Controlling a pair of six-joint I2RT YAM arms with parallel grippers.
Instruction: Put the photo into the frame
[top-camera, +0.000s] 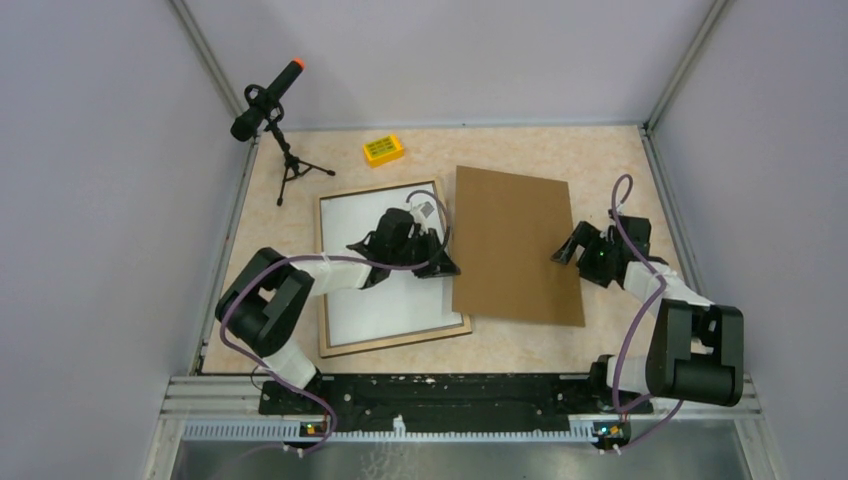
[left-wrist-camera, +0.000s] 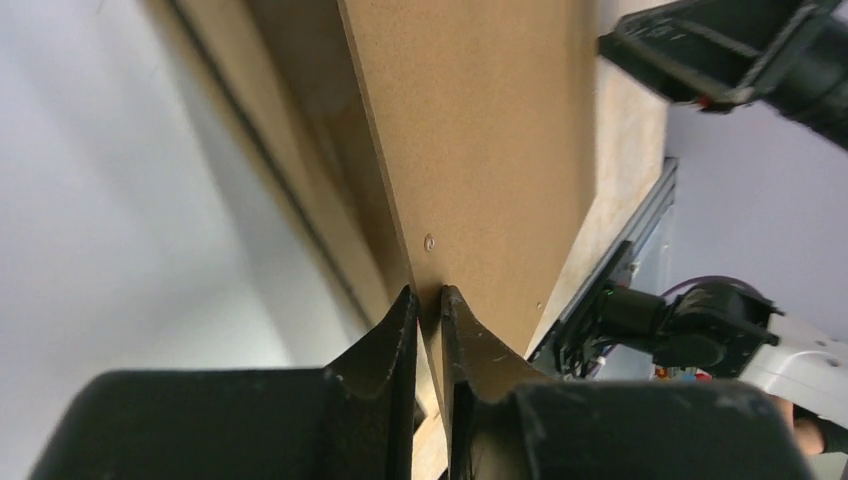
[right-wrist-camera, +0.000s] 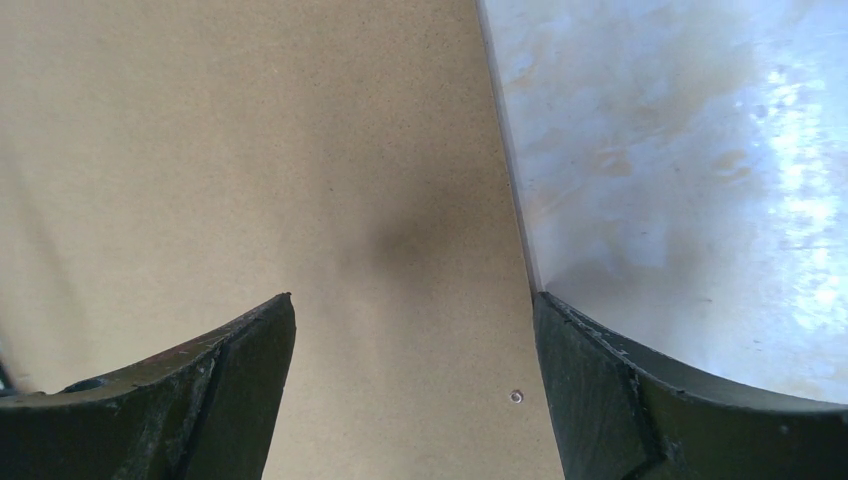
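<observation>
I see photo (top-camera: 385, 270) lying white back up inside frame (top-camera: 395, 342), just left of backing board (top-camera: 515, 245). My L end effector (left-wrist-camera: 428, 295) looks clamped on board's left edge, tho view's tight. R end effector (right-wrist-camera: 412, 300) hangs w/ fingers apart over board's right edge. I'd lift slow, keep board level, w/o nudging photo.

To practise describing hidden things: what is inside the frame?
The photo, white back up, fills the frame. The left arm covers part of it, and its downward face cannot be seen.
</observation>
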